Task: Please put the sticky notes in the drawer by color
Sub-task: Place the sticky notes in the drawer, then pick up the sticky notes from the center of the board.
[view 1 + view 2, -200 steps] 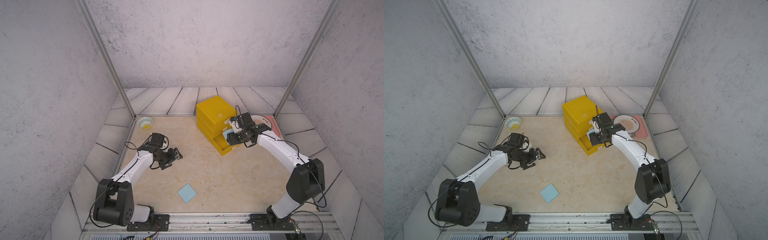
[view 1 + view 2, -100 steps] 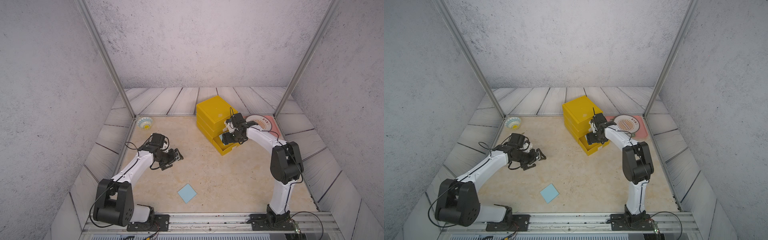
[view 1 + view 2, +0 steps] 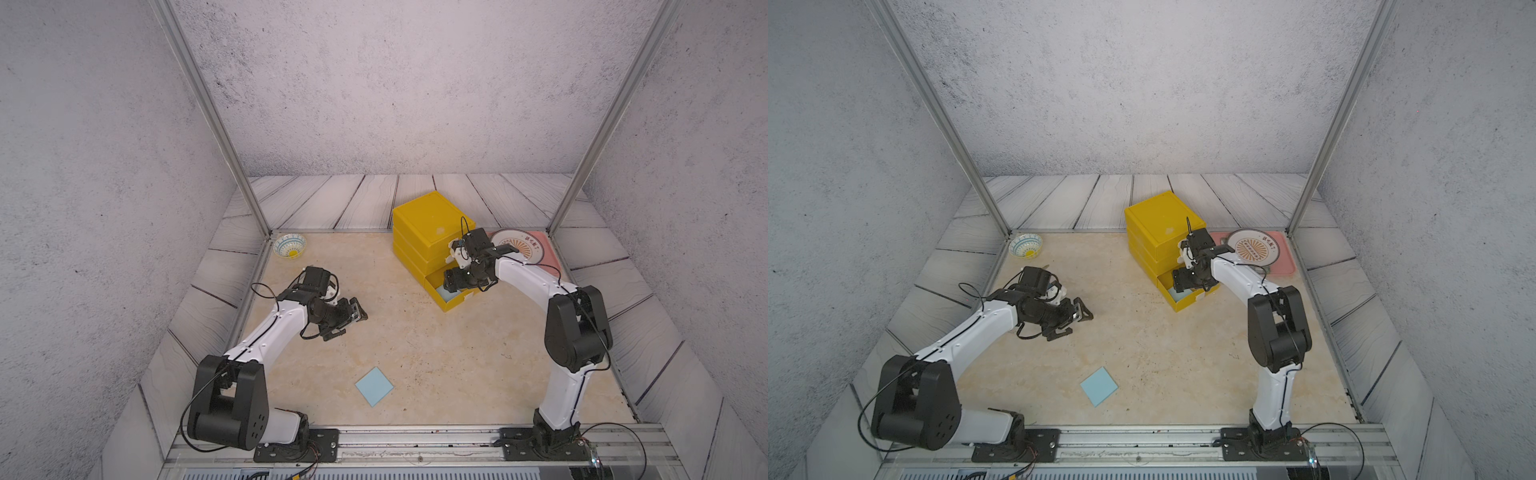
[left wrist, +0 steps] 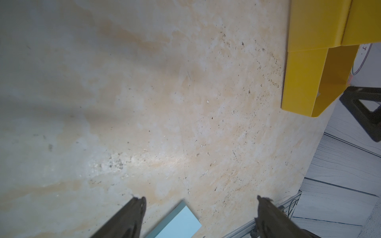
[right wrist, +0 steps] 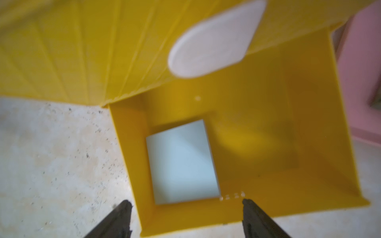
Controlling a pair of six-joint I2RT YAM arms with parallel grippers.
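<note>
Stored blue note (image 5: 181,162) lies in the open bottom compartment of the drawer (image 3: 428,224), below my wide-open, empty right tool (image 5: 186,201). Loose blue note (image 3: 374,385) waits outside the drawer. My left tool (image 4: 202,198) is open and empty.

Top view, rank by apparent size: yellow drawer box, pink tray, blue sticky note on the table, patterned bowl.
1. Yellow drawer box
2. Pink tray, partly hidden under a plate
3. Blue sticky note and patterned bowl: look alike; the note lies nearer the camera, so unranked.
</note>
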